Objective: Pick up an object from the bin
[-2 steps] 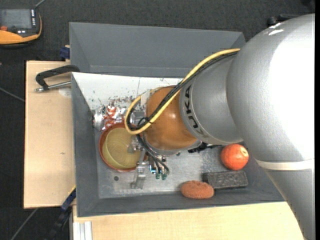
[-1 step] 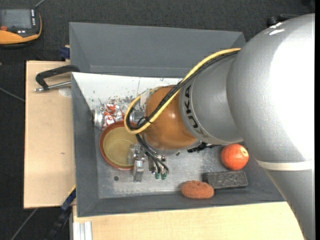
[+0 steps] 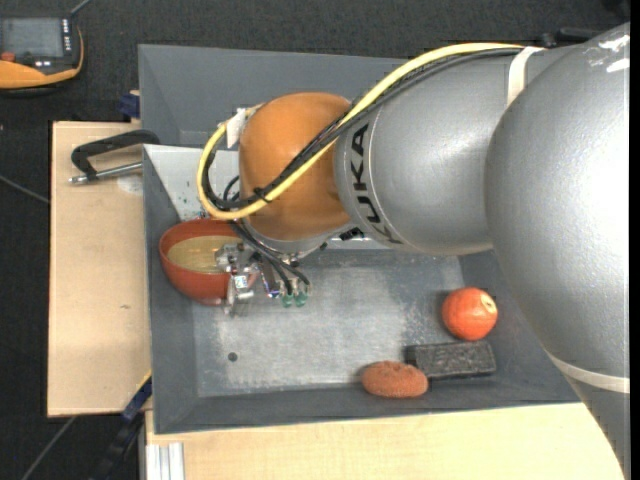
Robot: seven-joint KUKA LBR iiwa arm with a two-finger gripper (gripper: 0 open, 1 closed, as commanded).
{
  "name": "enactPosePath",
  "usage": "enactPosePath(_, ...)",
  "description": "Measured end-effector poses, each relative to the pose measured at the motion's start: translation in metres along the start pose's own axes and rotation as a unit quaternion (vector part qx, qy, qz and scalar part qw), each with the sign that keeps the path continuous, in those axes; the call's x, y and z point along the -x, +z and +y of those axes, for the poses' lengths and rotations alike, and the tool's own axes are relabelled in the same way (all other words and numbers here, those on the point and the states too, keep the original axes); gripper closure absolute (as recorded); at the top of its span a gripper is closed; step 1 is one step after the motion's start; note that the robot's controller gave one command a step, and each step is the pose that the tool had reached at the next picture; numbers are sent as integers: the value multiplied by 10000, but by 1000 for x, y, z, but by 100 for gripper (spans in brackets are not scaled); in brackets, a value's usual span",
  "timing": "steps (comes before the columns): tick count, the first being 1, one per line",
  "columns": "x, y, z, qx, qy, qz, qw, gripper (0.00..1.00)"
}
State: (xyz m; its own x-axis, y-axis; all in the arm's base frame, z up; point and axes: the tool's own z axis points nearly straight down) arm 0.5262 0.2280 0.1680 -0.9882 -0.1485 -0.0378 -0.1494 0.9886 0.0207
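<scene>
Grey metal forms the bin (image 3: pixel 330 333), and the low end of the arm, under its orange wrist cover, hangs over the bin's left part. The gripper (image 3: pixel 262 286) sits low at the right-hand rim of a red-orange bowl (image 3: pixel 188 268) with a pale yellowish inside, which lies close to the bin's left wall. It is touching that rim or just beside it; I cannot say which. Whether the gripper stands apart or together cannot be told either (the wrist and its cables hide much of it from above), and nothing is seen held in it.

Well apart from it, toward the near right corner, lie three other things. An orange-red ball (image 3: pixel 469 313) sits just above a dark grey flat block (image 3: pixel 450 358), and a brown round lump (image 3: pixel 393 379) lies at the block's left end.

By my judgement the task is at most partway along. The approach looks made, and the bowl is the nearest thing and the likeliest pick. No grasp shows, though, and the bowl rests on the bin's floor with nothing raised. What is left is to close on a thing, hold it firmly and lift it clear of the bin.
</scene>
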Motion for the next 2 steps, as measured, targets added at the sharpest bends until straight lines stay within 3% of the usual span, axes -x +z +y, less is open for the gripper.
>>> enactPosePath(1, -2, 101, -30, 13, -18, 118, 9999, 100)
enactPosePath(2, 28, 40, -15, 13, 564, 192, 9982, 100)
